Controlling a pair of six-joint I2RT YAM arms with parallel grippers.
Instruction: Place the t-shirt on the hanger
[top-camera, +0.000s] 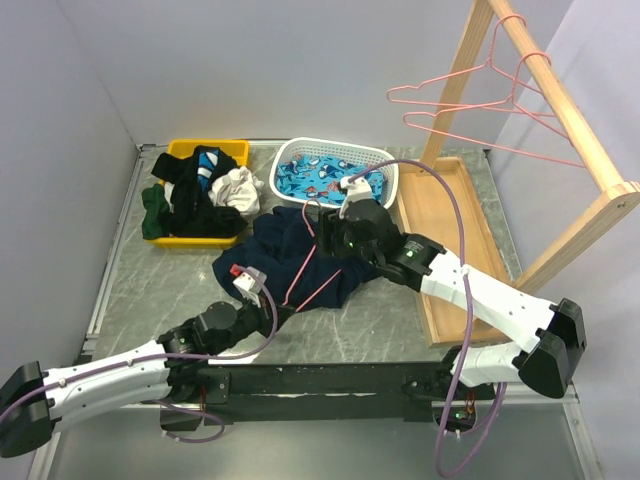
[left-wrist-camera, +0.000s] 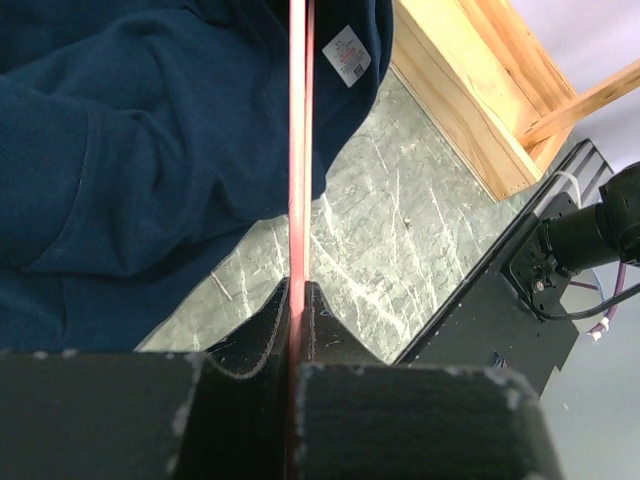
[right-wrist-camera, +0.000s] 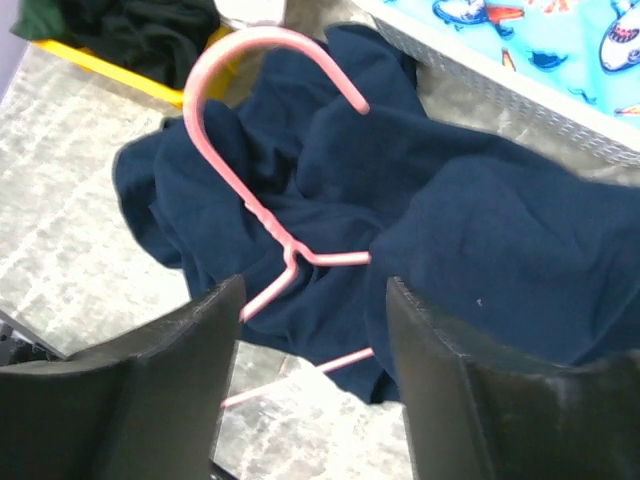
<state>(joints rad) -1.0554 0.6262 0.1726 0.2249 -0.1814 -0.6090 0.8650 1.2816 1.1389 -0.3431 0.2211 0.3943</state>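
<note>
Right now my left gripper (left-wrist-camera: 297, 300) is clamped on a corner of the hanger (left-wrist-camera: 298, 150); the pink wire runs up from between my pads and over the t-shirt (left-wrist-camera: 130, 150). My left wrist camera also shows the shirt's white label (left-wrist-camera: 346, 55) just beside the wire.

My right gripper (right-wrist-camera: 312, 290) is spread wide above the shirt (right-wrist-camera: 470, 230), its fingers (right-wrist-camera: 180, 380) either side of the hanger's twisted neck (right-wrist-camera: 270, 215) and holding nothing. The hook (right-wrist-camera: 215, 70) curves away from me over the cloth.

From above, the t-shirt (top-camera: 290, 245) lies crumpled on the marble table (top-camera: 150, 290), between the yellow bin (top-camera: 180, 150) of mixed clothes and the wooden rack (top-camera: 560, 110). The hanger (top-camera: 297, 280) lies on it, with part of the wire hidden under the cloth. A white basket (top-camera: 390, 180) of light blue printed fabric sits just behind the shirt, and more pink hangers (top-camera: 470, 105) hang from the rack's rail.
</note>
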